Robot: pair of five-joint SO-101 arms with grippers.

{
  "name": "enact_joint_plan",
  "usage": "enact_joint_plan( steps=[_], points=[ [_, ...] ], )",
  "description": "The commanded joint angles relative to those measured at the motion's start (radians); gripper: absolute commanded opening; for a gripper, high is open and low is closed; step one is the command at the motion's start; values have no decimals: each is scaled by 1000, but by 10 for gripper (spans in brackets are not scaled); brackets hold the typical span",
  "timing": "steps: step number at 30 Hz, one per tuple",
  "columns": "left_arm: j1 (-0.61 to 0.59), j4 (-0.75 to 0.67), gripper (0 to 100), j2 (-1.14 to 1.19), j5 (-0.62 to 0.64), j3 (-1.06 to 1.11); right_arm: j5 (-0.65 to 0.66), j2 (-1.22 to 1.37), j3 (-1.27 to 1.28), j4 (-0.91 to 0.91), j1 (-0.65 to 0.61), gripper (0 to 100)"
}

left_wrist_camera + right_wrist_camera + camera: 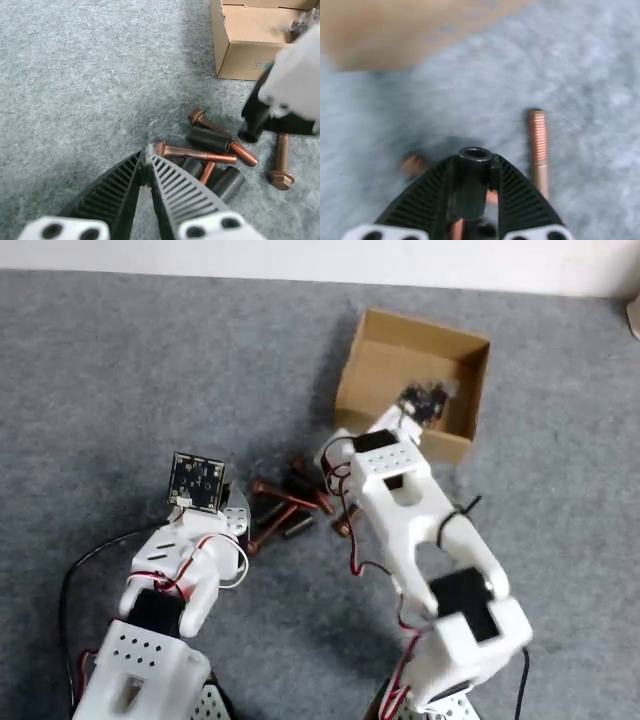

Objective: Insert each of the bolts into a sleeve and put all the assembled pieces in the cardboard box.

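A white left arm [170,580] and a white right arm [420,530] stood side by side on a gray carpet [120,370]. A heap of copper-coloured bolts [285,502] and short dark sleeves [227,182] lay on the carpet between the two arms. The left gripper [149,154] hung at the left edge of the heap. Its ribbed fingers were pressed together at the tips with nothing between them, close to the head of the nearest bolt [192,152]. In the heap, one sleeve [210,139] sat along the shaft of a bolt; whether the bolt passed through it could not be told. The right gripper [474,161] was clenched on a black sleeve [471,190], whose open end showed between the fingertips, above the carpet at the right side of the heap. Some copper showed beneath this sleeve, but it was unclear whether that was a bolt inside it. A single bolt [538,150] lay flat on the carpet just beside the held sleeve. The open cardboard box [390,365] sat at the far right, just beyond the right arm and well apart from the left gripper.
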Motion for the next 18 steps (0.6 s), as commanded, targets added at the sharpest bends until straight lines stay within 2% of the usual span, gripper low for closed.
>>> enact_joint_plan(
  steps=[1,10,18],
  points=[
    [-12,-26,8,-8,-3,-13,51,-157,-13,50,16,4],
    [-12,-26,8,-8,-3,-12,221,-464,-7,79,163,4],
    [-12,-26,8,-8,-5,-10,344,-725,137,74,246,4]
  ],
)
